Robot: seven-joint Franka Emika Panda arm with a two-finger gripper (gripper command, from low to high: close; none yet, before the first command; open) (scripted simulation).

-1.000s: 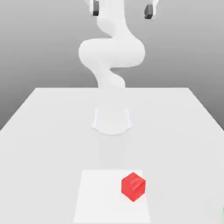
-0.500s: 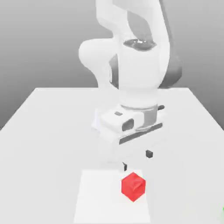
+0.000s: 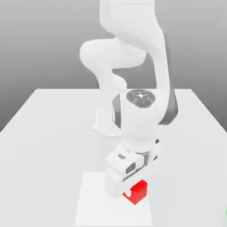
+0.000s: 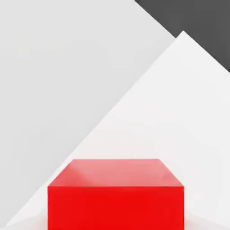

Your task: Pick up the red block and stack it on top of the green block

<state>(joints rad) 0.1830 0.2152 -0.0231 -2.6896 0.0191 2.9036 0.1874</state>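
Observation:
The red block (image 3: 140,191) is a small glossy cube resting on a white square patch (image 3: 95,201) near the table's front. My gripper (image 3: 131,188) has come straight down over it, and the white hand covers the cube's top and the side toward the exterior view's left. The gripper is shut on the cube. In the hand view the red block (image 4: 116,195) sits very close, flat on the white surface. A thin sliver of the green block (image 3: 225,213) shows at the exterior view's right edge, low down.
The white table (image 3: 48,133) stretches wide around the patch. The arm's base (image 3: 106,124) stands at the table's middle, behind the cube, and the arm bends forward over it.
The arm swung down from high above the table onto the red block. The gripper went from wide open to shut around the cube, which has stayed in place.

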